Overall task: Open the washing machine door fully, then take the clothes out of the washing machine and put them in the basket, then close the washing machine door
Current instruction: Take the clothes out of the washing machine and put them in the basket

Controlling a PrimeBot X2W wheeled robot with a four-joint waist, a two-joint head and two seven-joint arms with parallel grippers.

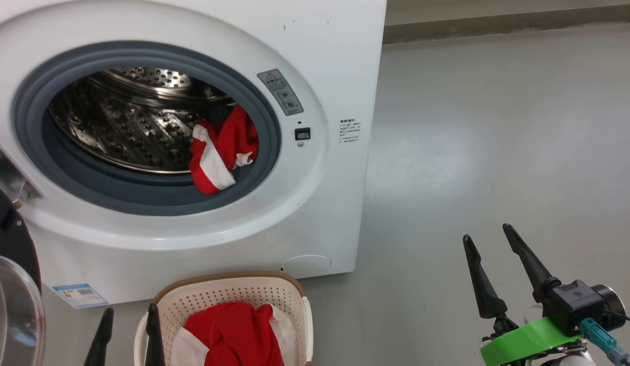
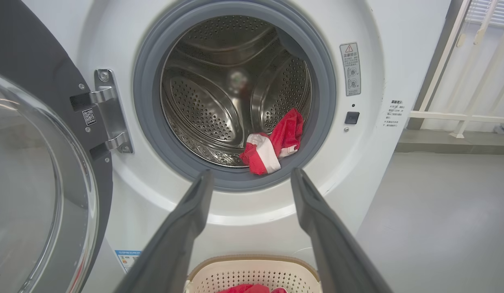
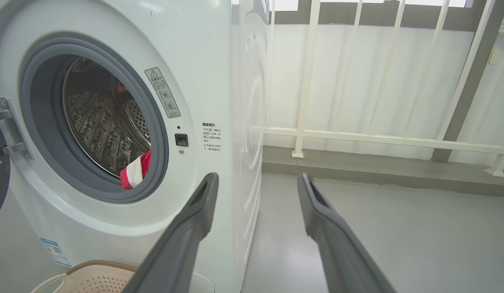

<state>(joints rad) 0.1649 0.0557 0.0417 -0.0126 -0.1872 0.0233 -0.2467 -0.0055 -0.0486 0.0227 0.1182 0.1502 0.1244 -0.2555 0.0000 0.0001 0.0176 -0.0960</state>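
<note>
One piece of the clothes [image 1: 220, 150], red with white stripes, lies at 4 o'clock in the mouth of the washing machine [image 1: 320, 51]. It is half in the steel drum [image 1: 126, 122] and drapes onto the grey gasket [image 1: 142, 195]. The washing machine door [image 1: 12, 244] stands open at 9 o'clock on its metal hinge [image 2: 107, 110], with its glass bowl facing you.

The basket [image 1: 233, 295] sits on the floor [image 1: 498, 127] at 6 o'clock, just in front of the machine. A red and white garment [image 1: 233, 330] is heaped inside it.

Your left pincer [image 1: 130, 308] is spread wide and holds nothing. It sits at the basket's 9 o'clock side, one finger crossing the brown rim, and you cannot tell whether it touches. In its wrist view the fingers frame the lower part of the drum opening, and nothing lies between them and the garment there.

Your right pincer [image 1: 486, 231] is also spread wide and empty. It is at 4 o'clock in the head view, over bare floor and well apart from the machine. Green tape [image 1: 523, 343] wraps its wrist.

A grey warning label [image 1: 280, 92] sits at 2 o'clock of the opening and a small blue label [image 1: 80, 295] at 7 o'clock on the front panel. A white railing [image 3: 378, 138] stands beyond the machine at 3 o'clock.
</note>
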